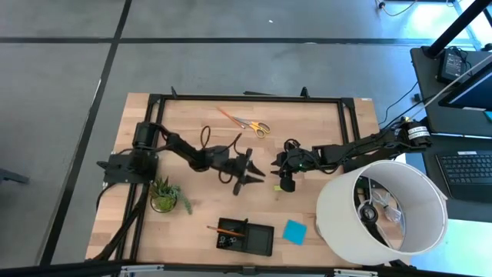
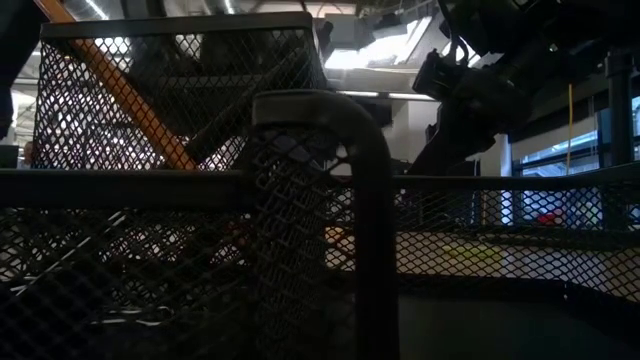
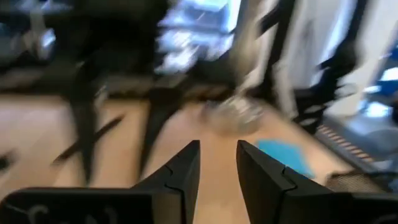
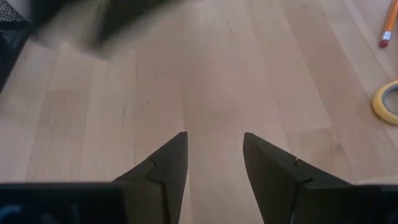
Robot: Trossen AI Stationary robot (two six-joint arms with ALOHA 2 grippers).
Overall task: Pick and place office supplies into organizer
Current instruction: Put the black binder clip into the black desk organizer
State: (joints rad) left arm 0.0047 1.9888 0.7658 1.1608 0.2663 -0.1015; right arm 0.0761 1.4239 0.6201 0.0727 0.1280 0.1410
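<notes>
The yellow-handled scissors (image 1: pixel 257 128) lie flat near the table's far edge, with an orange pencil (image 1: pixel 228 116) beside them. The right wrist view catches one scissor handle (image 4: pixel 385 102) and the pencil's end (image 4: pixel 387 34). The black organizer (image 1: pixel 244 235) sits at the near edge, with small dark items inside and an orange pencil (image 1: pixel 221 228) at its left end. The blue note pad (image 1: pixel 294 231) lies just to its right. My left gripper (image 1: pixel 254 172) and right gripper (image 1: pixel 281 178) hover face to face at mid-table. Both are open over bare wood, and the wrist views show the left gripper (image 3: pixel 217 165) and right gripper (image 4: pixel 214 158) empty.
A big white lampshade (image 1: pixel 382 211) fills the table's near right corner under the right arm. A small green plant (image 1: pixel 165 195) stands at the near left. The organizer's mesh wall (image 2: pixel 300 230) blocks most of the low view. Bare wood lies between the grippers and the organizer.
</notes>
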